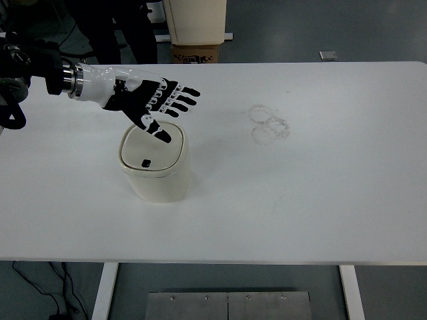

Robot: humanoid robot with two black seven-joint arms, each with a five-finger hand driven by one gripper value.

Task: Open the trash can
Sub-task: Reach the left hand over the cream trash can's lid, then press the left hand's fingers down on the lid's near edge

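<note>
Above a small cream plastic trash can, lid closed, the left hand hovers, fingers spread, holding nothing; an off-centre press could tip it.

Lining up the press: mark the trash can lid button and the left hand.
lid button (145,162), top view, middle of the dark button.
left hand (140,98), top view, back of the palm.

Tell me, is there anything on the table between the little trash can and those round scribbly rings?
Nothing. In the top view, the table is bare white between the trash can and the ring marks. The left hand hovers over the can's lid.
</note>
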